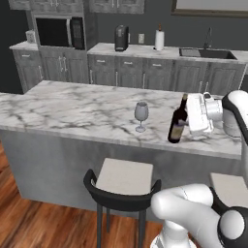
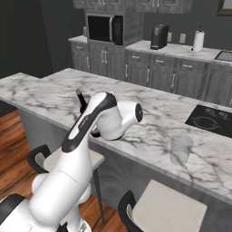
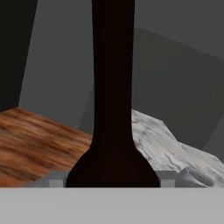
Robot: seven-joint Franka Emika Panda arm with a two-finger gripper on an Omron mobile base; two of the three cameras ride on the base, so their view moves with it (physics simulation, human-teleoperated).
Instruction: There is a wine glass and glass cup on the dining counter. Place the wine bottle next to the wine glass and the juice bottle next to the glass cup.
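Note:
The dark wine bottle [image 1: 178, 121] leans to the right over the front part of the dining counter [image 1: 72, 109], its base at the marble. My gripper [image 1: 185, 127] comes in from the right and is shut on the bottle's body. In the hand view the black neck [image 3: 112, 87] rises straight up between the grey fingertips [image 3: 56, 179]. The wine glass [image 1: 141, 114] stands upright a short way left of the bottle. In the right base view the bottle's neck [image 2: 81, 100] pokes out behind my arm, and the clear glass cup [image 2: 181, 149] stands further right on the marble. The juice bottle is out of view.
Two stools [image 1: 123, 181] [image 2: 167, 210] stand below the counter's front edge. A black cooktop [image 2: 210, 120] is set into the marble at the right. The back wall counter holds a coffee machine [image 1: 121, 38], a paper towel roll [image 1: 159, 39] and a sink [image 1: 206, 53].

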